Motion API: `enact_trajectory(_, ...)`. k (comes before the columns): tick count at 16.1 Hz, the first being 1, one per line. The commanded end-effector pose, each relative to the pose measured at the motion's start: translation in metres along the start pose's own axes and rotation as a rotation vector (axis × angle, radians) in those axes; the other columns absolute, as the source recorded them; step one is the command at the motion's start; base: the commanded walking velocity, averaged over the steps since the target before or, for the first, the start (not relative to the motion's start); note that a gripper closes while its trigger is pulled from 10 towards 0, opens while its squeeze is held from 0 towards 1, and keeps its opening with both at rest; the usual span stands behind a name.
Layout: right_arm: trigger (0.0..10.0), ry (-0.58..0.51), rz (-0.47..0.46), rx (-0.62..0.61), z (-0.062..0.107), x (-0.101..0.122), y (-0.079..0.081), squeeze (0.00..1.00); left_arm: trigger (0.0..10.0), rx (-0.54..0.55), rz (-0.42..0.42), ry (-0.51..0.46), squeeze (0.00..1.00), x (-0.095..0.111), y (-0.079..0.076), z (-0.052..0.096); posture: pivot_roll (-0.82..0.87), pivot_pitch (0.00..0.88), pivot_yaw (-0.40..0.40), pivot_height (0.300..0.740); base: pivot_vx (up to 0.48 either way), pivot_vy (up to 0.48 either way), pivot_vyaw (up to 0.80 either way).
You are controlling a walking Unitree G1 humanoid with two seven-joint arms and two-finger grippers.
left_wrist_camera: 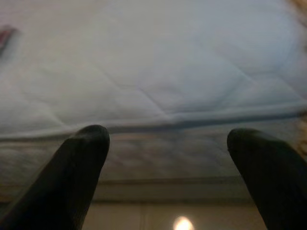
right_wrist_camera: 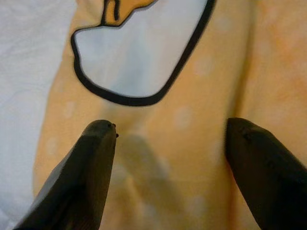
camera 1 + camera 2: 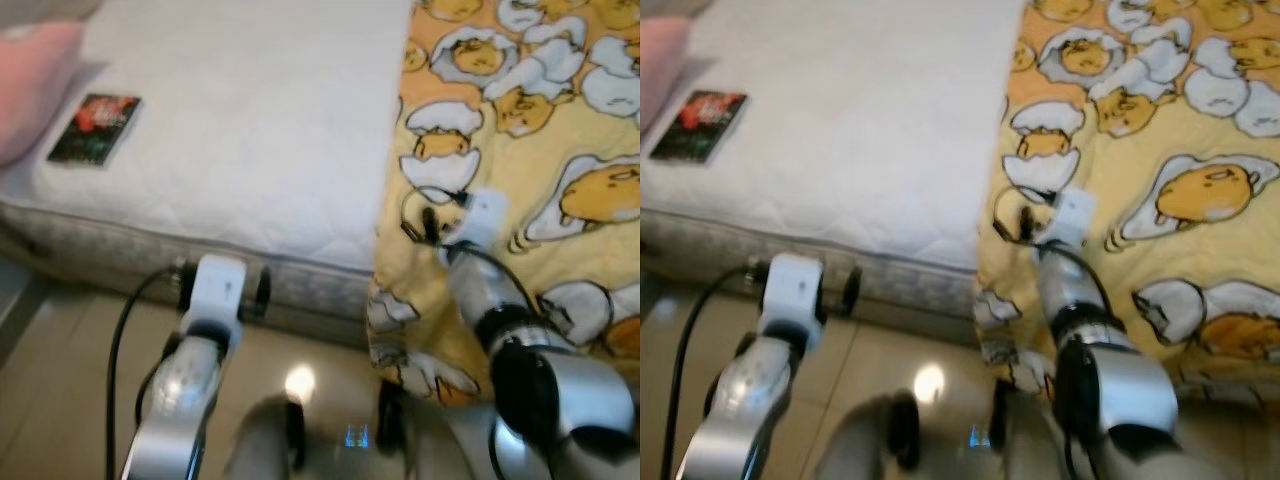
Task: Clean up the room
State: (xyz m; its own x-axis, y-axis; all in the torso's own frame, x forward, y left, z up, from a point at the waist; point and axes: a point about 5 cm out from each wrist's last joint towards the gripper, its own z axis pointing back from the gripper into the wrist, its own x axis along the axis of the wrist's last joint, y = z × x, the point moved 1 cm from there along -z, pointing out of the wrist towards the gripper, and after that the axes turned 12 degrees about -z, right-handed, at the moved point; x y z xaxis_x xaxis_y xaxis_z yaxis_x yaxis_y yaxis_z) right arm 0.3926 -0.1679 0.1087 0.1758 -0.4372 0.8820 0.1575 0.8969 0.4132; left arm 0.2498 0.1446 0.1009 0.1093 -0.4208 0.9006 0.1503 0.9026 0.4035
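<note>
Two black fingers (image 2: 96,163) of the right gripper (image 2: 168,167) are spread wide apart, with nothing between them. They hang just over the yellow blanket (image 3: 530,150), close to its edge, and one finger casts a soft shadow on the cloth. The blanket has a dotted yellow ground and drawings of eggs with white shells and black lines. In the head views the right gripper (image 3: 440,225) sits at the left edge of this blanket, where it meets the white mattress (image 3: 250,120). The blanket covers the right part of the bed and hangs down over the side toward the floor (image 3: 60,360). The left gripper (image 1: 168,172) also has its two fingers (image 1: 72,172) wide apart and holds nothing. It points at the side of the mattress, low down, near the seam along the top edge. In the head views the left gripper (image 3: 225,290) is in front of the grey side of the bed, above the shiny tiled floor. Far away on the left part of the mattress lies a small dark book (image 3: 95,130) with a red picture on it. Just beside the book, at the left edge, is a pink pillow (image 3: 30,90).
</note>
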Motion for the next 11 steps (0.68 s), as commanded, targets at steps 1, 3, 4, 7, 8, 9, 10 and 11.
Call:
enact_trajectory(1, 10.0, 0.046, 0.031, -0.036, 0.004, -0.013, -0.013, 0.00, 10.0, 0.003, -0.013, 0.003, 0.00, 0.001, 0.004, 0.007, 0.28, 0.350, 0.090, 0.740, 0.000, 0.000, 0.00)
enact_trajectory(3, 10.0, 0.059, 0.077, -0.061, 0.005, -0.015, -0.022, 0.00, 10.0, 0.008, -0.016, 0.049, 0.00, -0.008, 0.008, 0.022, 0.30, 0.402, 0.097, 0.740, 0.000, 0.000, 0.00)
enact_trajectory(4, 9.3, 0.067, 0.087, -0.079, 0.006, -0.016, -0.027, 0.00, 10.0, 0.006, -0.017, 0.071, 0.00, -0.011, 0.008, 0.030, 0.30, 0.437, 0.107, 0.740, 0.000, 0.000, 0.00)
enact_trajectory(7, 0.0, 0.084, 0.093, -0.096, 0.009, -0.022, -0.032, 0.00, 10.0, -0.009, -0.013, 0.081, 0.00, -0.011, 0.003, 0.039, 0.31, 0.453, 0.091, 0.740, 0.000, 0.000, 0.00)
enact_trajectory(8, 0.0, 0.080, 0.108, -0.087, 0.008, -0.021, -0.031, 0.00, 10.0, 0.002, -0.008, 0.085, 0.00, -0.010, 0.004, 0.040, 0.31, 0.454, 0.088, 0.740, 0.000, 0.000, 0.00)
enact_trajectory(9, 0.0, 0.071, 0.125, -0.079, 0.007, -0.019, -0.028, 0.00, 10.0, 0.002, -0.008, 0.087, 0.00, -0.009, 0.004, 0.042, 0.31, 0.457, 0.083, 0.740, 0.000, 0.000, 0.00)
enact_trajectory(10, 0.0, 0.070, 0.128, -0.075, 0.007, -0.019, -0.027, 0.00, 10.0, 0.001, -0.008, 0.090, 0.00, -0.010, 0.004, 0.043, 0.31, 0.457, 0.082, 0.740, 0.000, 0.000, 0.00)
enact_trajectory(11, 0.0, 0.067, 0.136, -0.062, 0.007, -0.018, -0.024, 0.00, 10.0, -0.001, -0.006, 0.097, 0.00, -0.011, 0.003, 0.044, 0.30, 0.459, 0.079, 0.740, 0.000, 0.000, 0.00)
